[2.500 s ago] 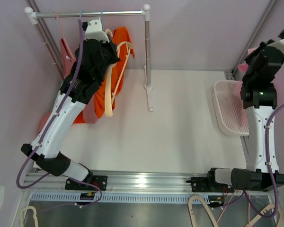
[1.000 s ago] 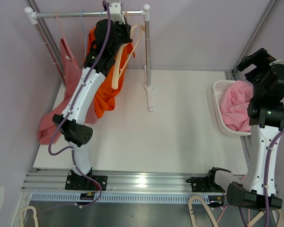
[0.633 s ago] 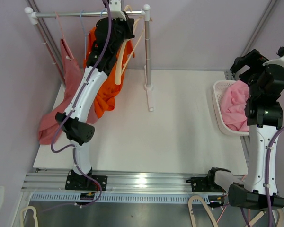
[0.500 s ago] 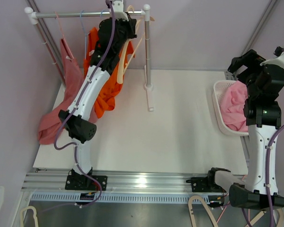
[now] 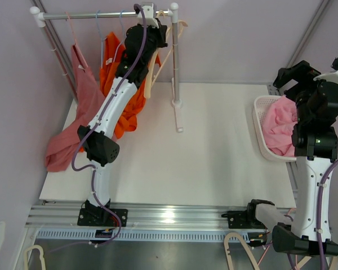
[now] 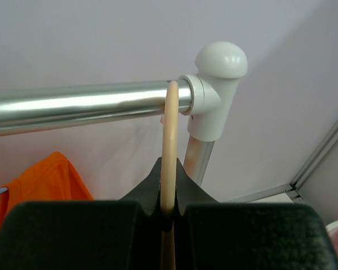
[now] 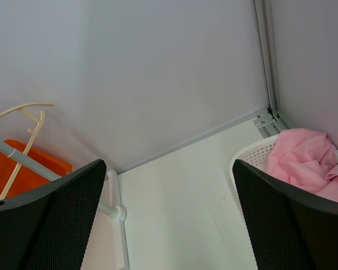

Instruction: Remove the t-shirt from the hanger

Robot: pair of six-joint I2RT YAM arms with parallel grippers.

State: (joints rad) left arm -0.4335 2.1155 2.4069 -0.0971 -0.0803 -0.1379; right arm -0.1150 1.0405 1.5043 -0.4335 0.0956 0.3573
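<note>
I am pinching the left gripper (image 6: 169,185) tight on the bare hanger (image 6: 172,124), its hook crossing the rail (image 6: 84,107) just beside the end cap, its long axis hanging down toward me. The right gripper (image 7: 169,219), spread wide, is hovering nearer the pink t-shirt (image 5: 280,125), which is lying in the basket (image 5: 262,140).

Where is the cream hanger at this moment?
In the left wrist view, the cream hanger is pinched by the left end effector, its hook against the metal rail just beside the white corner knob; the orange t-shirt hangs to its left.
</note>
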